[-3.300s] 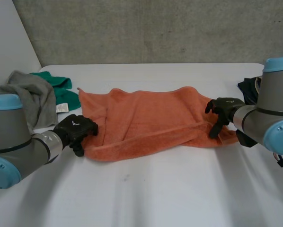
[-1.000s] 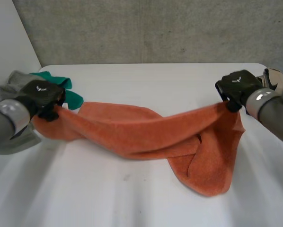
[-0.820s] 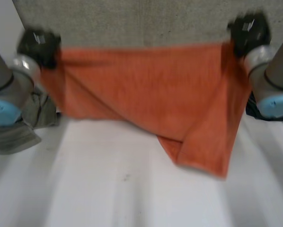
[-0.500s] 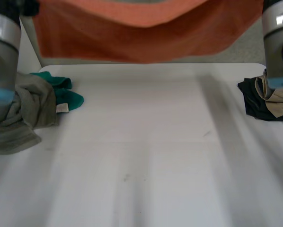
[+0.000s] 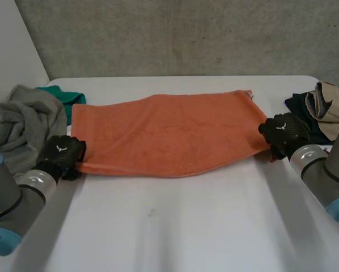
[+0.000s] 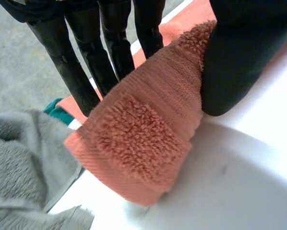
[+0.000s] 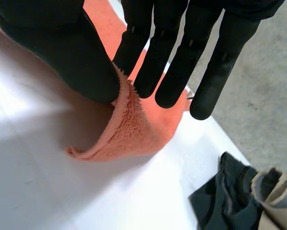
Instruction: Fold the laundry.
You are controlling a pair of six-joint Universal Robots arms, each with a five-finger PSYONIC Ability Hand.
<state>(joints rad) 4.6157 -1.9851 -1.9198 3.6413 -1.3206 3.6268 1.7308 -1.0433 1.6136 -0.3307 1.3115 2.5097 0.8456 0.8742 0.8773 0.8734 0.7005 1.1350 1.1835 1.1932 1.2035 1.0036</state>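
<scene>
Both hands are pinching the orange towel [image 5: 169,133], which is lying flat across the middle of the white table [image 5: 186,226]. The left hand [image 5: 60,156] is gripping its near left corner between thumb and fingers [image 6: 69,67]; the right hand [image 5: 283,133] is pinching the near right corner likewise.

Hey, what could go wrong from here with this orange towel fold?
The right hand pinches only a thin bit of edge on the orange towel, so it might slip out when lifted. The left hand holds its corner close beside the grey towel and could snag it. The orange towel's near edge bows, so the fold may come out skewed.
</scene>
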